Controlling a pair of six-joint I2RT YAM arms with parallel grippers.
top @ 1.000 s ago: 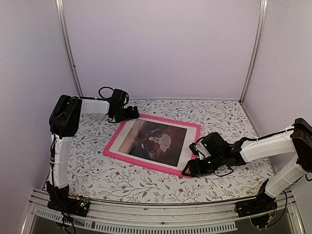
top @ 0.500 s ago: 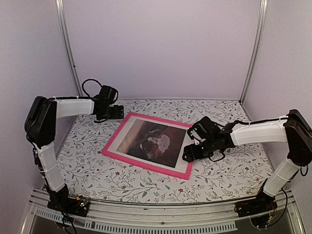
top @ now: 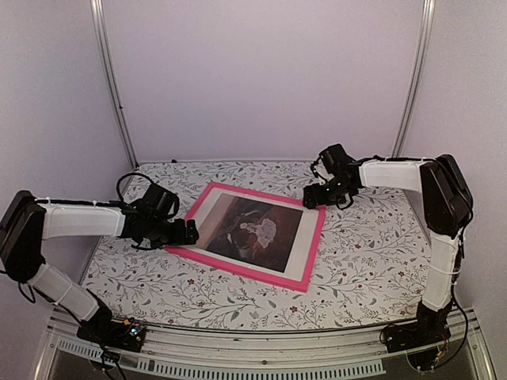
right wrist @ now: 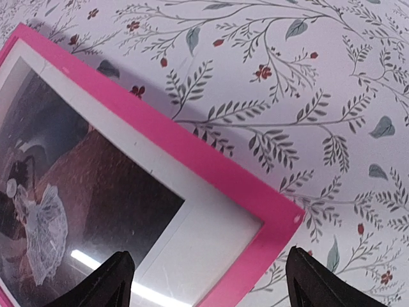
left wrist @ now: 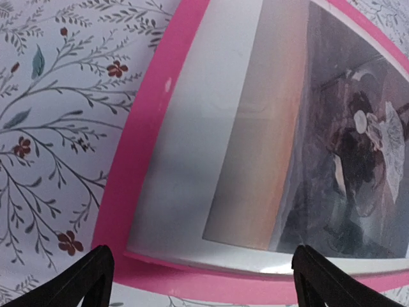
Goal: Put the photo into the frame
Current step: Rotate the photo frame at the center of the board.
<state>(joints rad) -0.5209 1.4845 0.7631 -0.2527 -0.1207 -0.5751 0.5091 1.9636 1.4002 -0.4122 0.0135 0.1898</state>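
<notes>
Photo (top: pixel 252 230) lies inside frame (top: pixel 238 270); wrist views crop both, figure blurred. Left gripper (top: pixel 190 232) spread beside left rail. Right gripper (top: pixel 311 199) spread near far-right corner.

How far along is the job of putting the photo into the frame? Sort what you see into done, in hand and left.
Done: the photo lies flat inside the pink frame, its white margin within the rails. In hand: nothing is held; the left hand is open by the frame's left edge, and the right hand is open over its far right corner. Left: probably only checking the fit.
</notes>
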